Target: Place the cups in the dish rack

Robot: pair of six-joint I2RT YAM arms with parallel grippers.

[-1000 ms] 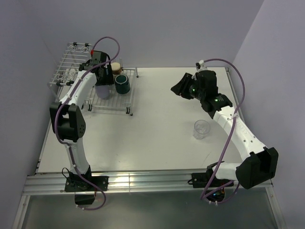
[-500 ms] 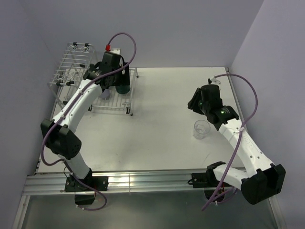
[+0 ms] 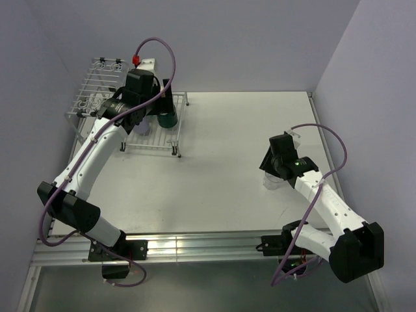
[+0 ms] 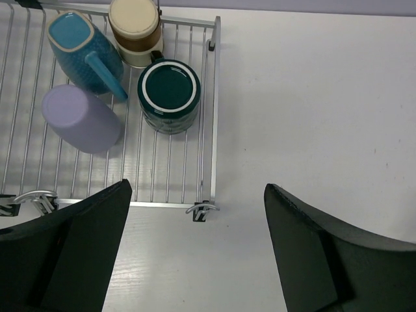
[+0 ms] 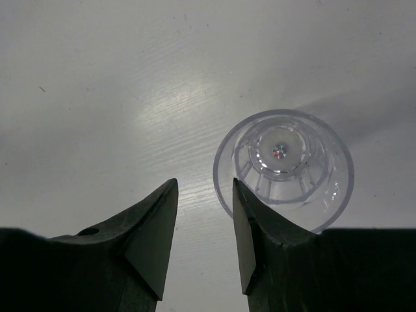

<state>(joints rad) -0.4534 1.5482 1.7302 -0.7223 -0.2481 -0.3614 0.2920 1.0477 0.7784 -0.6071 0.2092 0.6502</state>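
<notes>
The dish rack (image 4: pixel 211 97) is thin white wire, its flat part a grid of close parallel rods with a rounded rim. It sits at about 10 o'clock on the matte white table (image 3: pixel 214 149), and its taller basket part rises on the side away from the table's middle. Four cups stand bunched on the flat grid. The dark teal mug (image 4: pixel 169 94) shows a round glossy face ringed in white. At its 11 o'clock is the light-blue mug (image 4: pixel 81 52), faintly dimpled, its handle pointing back toward the teal one. The tan-brown cup (image 4: pixel 134 29), at the teal mug's 12 o'clock, has a cream top and a brown band, and the smooth lavender tumbler (image 4: pixel 81 119) is at its 9 o'clock. The left gripper (image 4: pixel 195 195) hangs above the rack's near edge, its jaws wide and empty. The clear tumbler (image 5: pixel 284 166), ribbed see-through plastic, stands upright alone at about 4 o'clock on the table. The right gripper (image 5: pixel 205 195) is over it, its jaws narrowly apart and straddling the rim's edge; contact cannot be told.
</notes>
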